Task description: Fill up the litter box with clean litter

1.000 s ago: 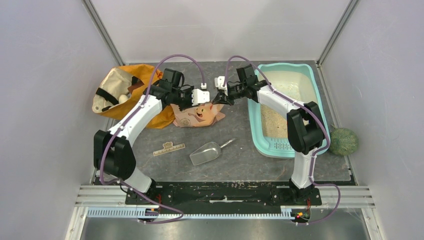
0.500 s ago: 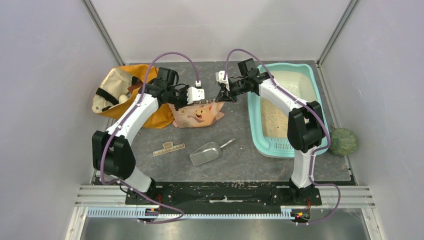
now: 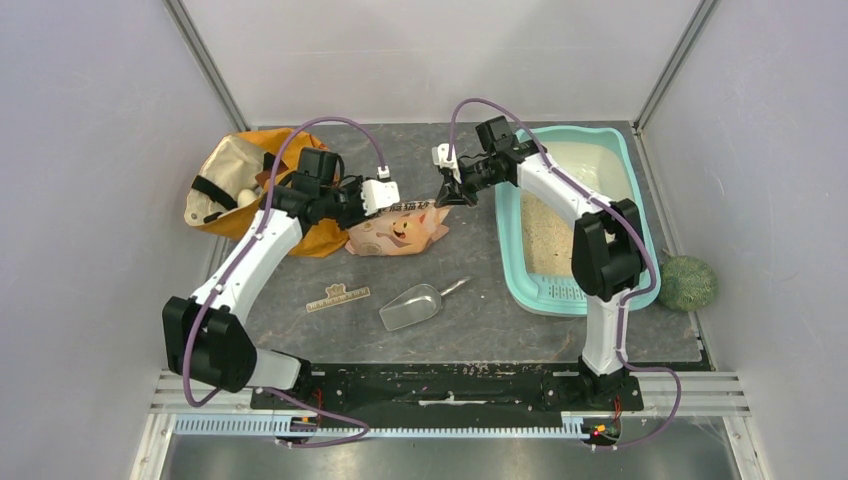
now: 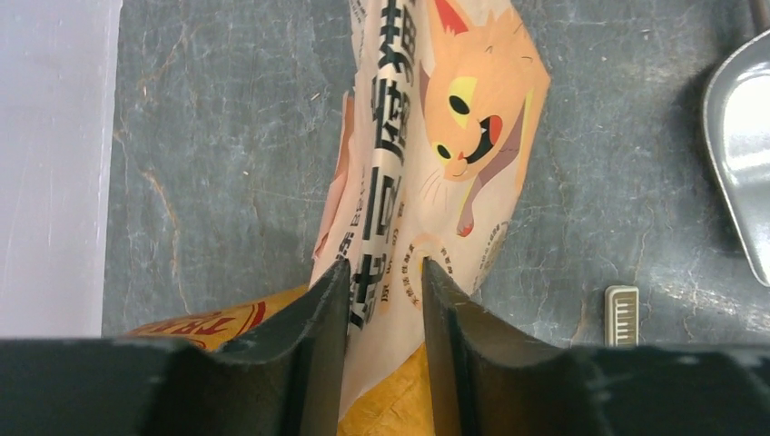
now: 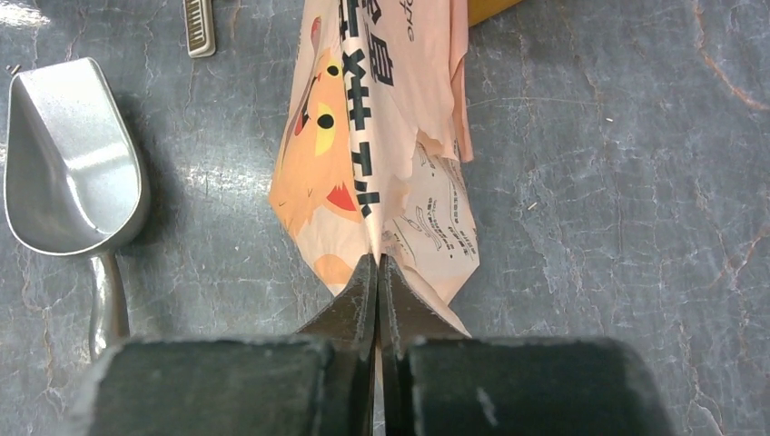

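**Top external view.** The litter box (image 3: 572, 131) stands at the right of the table. A thin layer of clean litter (image 3: 545, 235) covers part of its floor. The pouch (image 3: 395, 230) lies left of the box, well apart from it, between both arms. The left gripper (image 3: 390, 205) is at the pouch's left end and the right gripper (image 3: 445, 195) at its right end. A scoop (image 3: 412, 306) lies nearer the bases, untouched. An orange bag (image 3: 235, 185) sits at far left.

**Left wrist view.** The jaws stand apart and straddle the pouch's edge. The film lies loose in the gap and is not pinched.

**Right wrist view.** The jaws are closed on a torn corner of the pouch, and the scoop lies to one side.

**Step in hand.** Judged from these views, the step is securing the pouch for opening or lifting.

**Next move.** The left gripper must close firmly on its edge. Both arms must then carry the pouch over the box, with the torn mouth held upward until it is above the tray.
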